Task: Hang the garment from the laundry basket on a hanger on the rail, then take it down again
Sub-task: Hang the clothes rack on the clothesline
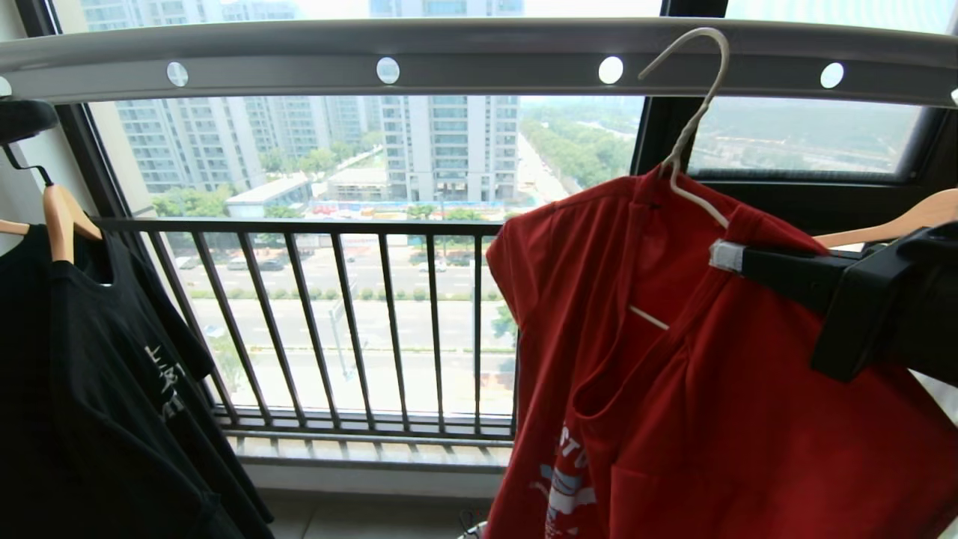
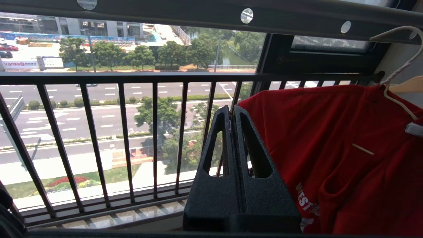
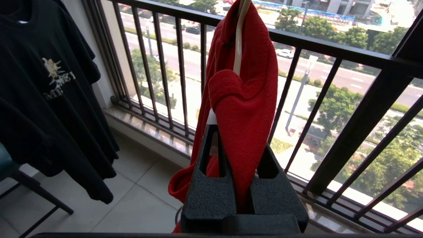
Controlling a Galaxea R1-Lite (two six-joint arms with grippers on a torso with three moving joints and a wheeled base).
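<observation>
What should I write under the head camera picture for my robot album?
The right gripper pinches the red T-shirt on its white wire hanger, in front of the grey rail.

The bright red cloth T-shirt (image 1: pixel 718 419) looks soft and matt, draped on a thin, smooth white wire hanger (image 1: pixel 692 123). The long grey metal rail (image 1: pixel 479 56) has a dull satin sheen. The right hand (image 3: pixel 231 185) is black, grainy, matt plastic.

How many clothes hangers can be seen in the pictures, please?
3. A thin white wire hanger carries the red T-shirt; a wooden hanger holds the black shirt at left; another wooden hanger shows at the right edge. Others may be hidden.
</observation>
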